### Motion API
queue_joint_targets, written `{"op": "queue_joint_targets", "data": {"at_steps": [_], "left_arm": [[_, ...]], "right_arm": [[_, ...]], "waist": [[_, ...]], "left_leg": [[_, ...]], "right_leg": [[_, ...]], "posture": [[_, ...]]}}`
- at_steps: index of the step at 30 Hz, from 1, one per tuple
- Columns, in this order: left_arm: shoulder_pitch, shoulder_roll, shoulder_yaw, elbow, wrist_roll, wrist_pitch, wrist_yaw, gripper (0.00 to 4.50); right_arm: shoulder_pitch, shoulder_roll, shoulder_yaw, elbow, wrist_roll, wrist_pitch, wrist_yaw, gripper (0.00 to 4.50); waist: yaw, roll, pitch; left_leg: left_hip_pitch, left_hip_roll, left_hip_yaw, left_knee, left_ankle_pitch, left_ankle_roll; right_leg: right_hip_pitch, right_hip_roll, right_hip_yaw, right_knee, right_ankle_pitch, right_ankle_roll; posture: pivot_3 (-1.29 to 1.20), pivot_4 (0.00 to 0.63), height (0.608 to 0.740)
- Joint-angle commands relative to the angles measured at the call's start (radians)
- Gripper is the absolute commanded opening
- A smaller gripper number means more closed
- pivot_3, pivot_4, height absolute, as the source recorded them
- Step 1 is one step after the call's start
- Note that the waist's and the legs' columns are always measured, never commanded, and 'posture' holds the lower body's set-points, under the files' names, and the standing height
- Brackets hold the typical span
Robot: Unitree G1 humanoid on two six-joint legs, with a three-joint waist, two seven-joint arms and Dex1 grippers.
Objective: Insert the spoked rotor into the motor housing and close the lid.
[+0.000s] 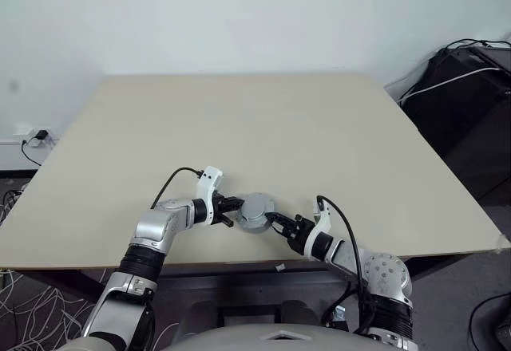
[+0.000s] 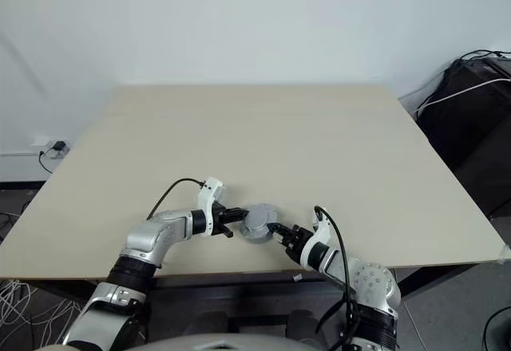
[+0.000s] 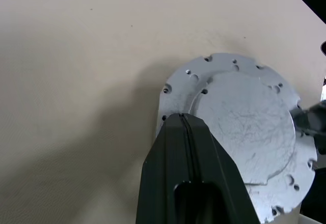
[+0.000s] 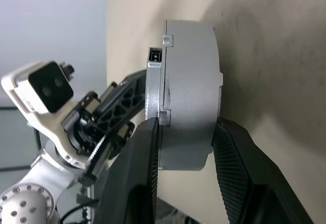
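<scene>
The motor housing lies near the table's front edge with its silvery-grey lid down over it, so the two form one round grey unit. The spoked rotor is hidden. My left gripper is shut, and its joined fingertips rest on the lid's rim from the left. My right gripper comes in from the right and is shut on the unit, with one finger against the lid side and the other finger against the opposite face.
The beige table stretches away bare behind the unit, and its front edge runs just below both grippers. A black bag with cables stands off the table's right side. A wall socket with a plug sits at the far left.
</scene>
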Motion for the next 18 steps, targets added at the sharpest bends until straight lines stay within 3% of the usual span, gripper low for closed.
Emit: {"op": "queue_joint_targets", "data": {"at_steps": [1, 18], "left_arm": [[0.011, -0.034, -0.055, 0.004, -0.002, 0.02, -0.018, 0.0], [0.013, -0.032, -0.057, 0.0, 0.007, 0.019, -0.023, 0.0]], "right_arm": [[-0.039, 0.025, 0.094, -0.044, 0.042, 0.031, 0.05, 1.23], [-0.026, 0.005, 0.159, -0.057, -0.042, -0.047, 0.094, 1.23]], "waist": [[-0.001, 0.0, 0.0], [-0.005, 0.001, -0.001]], "left_leg": [[0.0, 0.0, 0.0, 0.0, 0.0, 0.0], [0.003, 0.001, 0.0, 0.0, 0.0, -0.001]], "right_leg": [[0.0, 0.0, 0.0, 0.0, 0.0, 0.0], [0.003, 0.0, 0.0, 0.0, -0.001, 0.004]], "posture": [[0.0, 0.0, 0.74], [0.0, 0.0, 0.74]]}}
